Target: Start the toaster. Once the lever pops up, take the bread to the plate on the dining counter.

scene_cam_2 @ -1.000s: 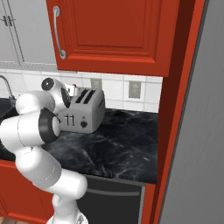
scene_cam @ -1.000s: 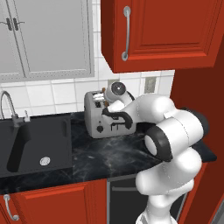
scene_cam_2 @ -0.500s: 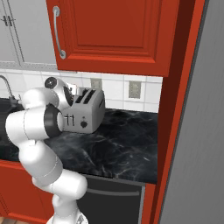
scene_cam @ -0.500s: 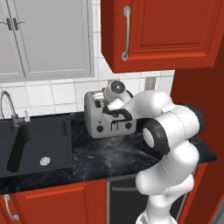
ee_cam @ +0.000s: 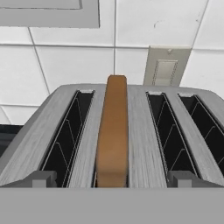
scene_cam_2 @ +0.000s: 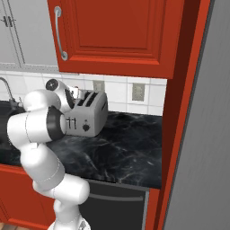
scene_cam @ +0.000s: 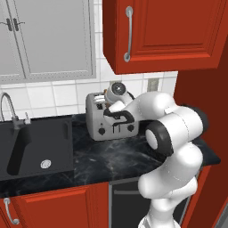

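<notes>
The silver-grey toaster [ee_cam: 142, 131] stands on the black worktop against the tiled wall, also seen as the toaster [scene_cam: 100, 122] and the toaster [scene_cam_2: 90, 117]. The brown bread [ee_cam: 113, 131] stands upright in the second slot from the left, its top edge above the slot. My gripper [ee_cam: 113, 179] is open just above the toaster's near edge, with one fingertip on each side of the bread and not touching it. The arm [scene_cam: 171, 129] bends over the toaster from the right. The plate and the dining counter are out of view.
A black sink [scene_cam: 38, 144] with a faucet [scene_cam: 8, 107] lies left of the toaster. Red upper cabinets [scene_cam: 169, 31] hang close above. A wall outlet [ee_cam: 165, 72] is behind the toaster. A tall red panel [scene_cam_2: 179, 117] and grey side wall [scene_cam_2: 209, 134] close the right.
The arm's elbow has drifted slightly left and the hand has settled over the toaster. The gripper has stayed open and the bread has not moved.
</notes>
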